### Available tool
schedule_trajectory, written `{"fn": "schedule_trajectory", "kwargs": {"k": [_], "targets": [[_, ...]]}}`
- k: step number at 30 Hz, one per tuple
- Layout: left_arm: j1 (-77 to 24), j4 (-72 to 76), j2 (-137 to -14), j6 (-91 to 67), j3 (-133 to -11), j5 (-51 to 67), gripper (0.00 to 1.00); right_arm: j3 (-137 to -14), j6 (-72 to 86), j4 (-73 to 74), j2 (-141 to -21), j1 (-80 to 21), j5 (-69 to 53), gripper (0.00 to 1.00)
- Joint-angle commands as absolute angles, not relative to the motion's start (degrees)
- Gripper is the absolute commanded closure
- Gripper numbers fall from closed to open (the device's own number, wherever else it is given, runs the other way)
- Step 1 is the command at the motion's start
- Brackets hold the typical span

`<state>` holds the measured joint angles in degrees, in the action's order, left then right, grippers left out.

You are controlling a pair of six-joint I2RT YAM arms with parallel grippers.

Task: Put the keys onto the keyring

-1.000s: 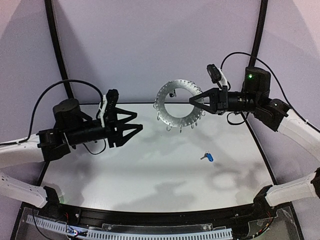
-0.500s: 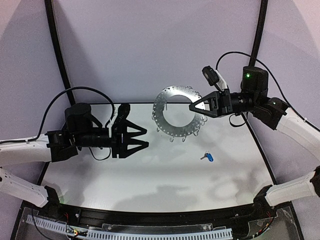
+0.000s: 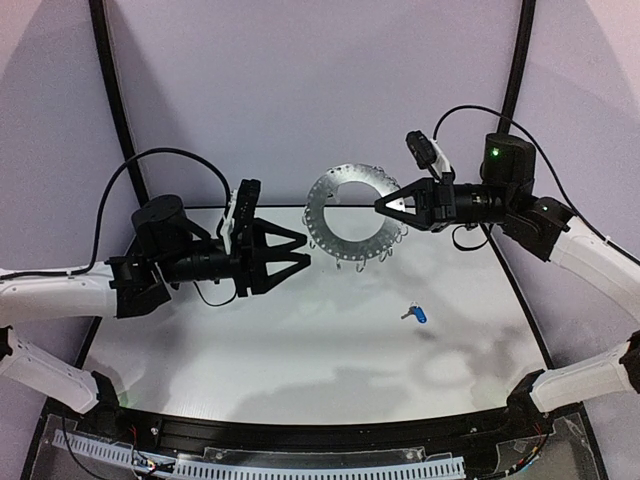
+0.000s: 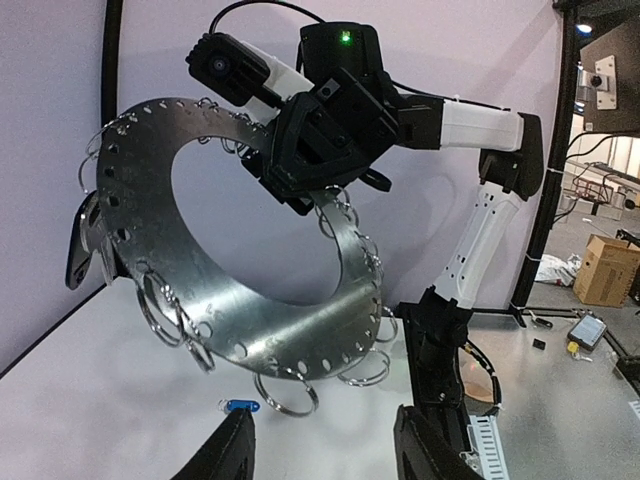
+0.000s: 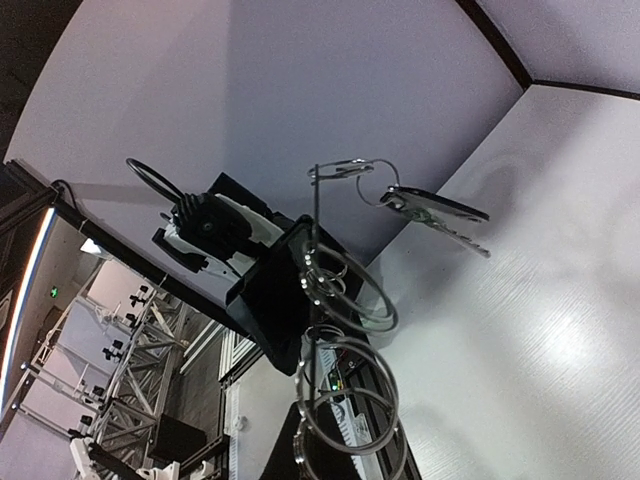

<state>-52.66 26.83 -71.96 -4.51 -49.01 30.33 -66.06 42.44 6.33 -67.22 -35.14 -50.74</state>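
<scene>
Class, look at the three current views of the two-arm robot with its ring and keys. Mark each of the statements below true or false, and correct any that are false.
1. The right gripper holds the keyring up, clear of the table. True.
2. The blue-tagged key hangs from the keyring. False: it lies on the table, nearer the arm bases than the ring.
3. The left gripper is clamped on a key. False: its jaws stand open and empty, pointing towards the ring.
4. Wire loops hang around the ring's rim. True.
</scene>
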Motion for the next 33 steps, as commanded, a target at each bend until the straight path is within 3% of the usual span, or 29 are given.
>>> {"fn": "schedule_trajectory", "kwargs": {"k": [1,8,24,25,33], "targets": [[-52.82,30.17,-73.15,-5.85,-51.01,28.8,0.53,-65.57,44.19,2.18,-68.42,-35.16,-49.87,1.0],[-52.78,29.97,-73.74,-6.1,-52.06,26.58,0.6,-65.67,45.6,0.71,-68.89,-35.19,-49.67,1.0],[-52.82,22.12,-74.29,0.48,-53.65,26.63,0.9,-67.27,46.63,-0.18,-68.81,-35.06,-50.61,1.0],[-52.82,21.94,-74.28,0.98,-53.68,26.45,0.97,-67.36,46.73,-0.18,-68.82,-35.07,-50.99,1.0],[-52.81,19.52,-73.64,3.29,-53.51,26.05,0.99,-68.32,45.74,3.28,-68.56,-34.85,-51.02,1.0]]}}
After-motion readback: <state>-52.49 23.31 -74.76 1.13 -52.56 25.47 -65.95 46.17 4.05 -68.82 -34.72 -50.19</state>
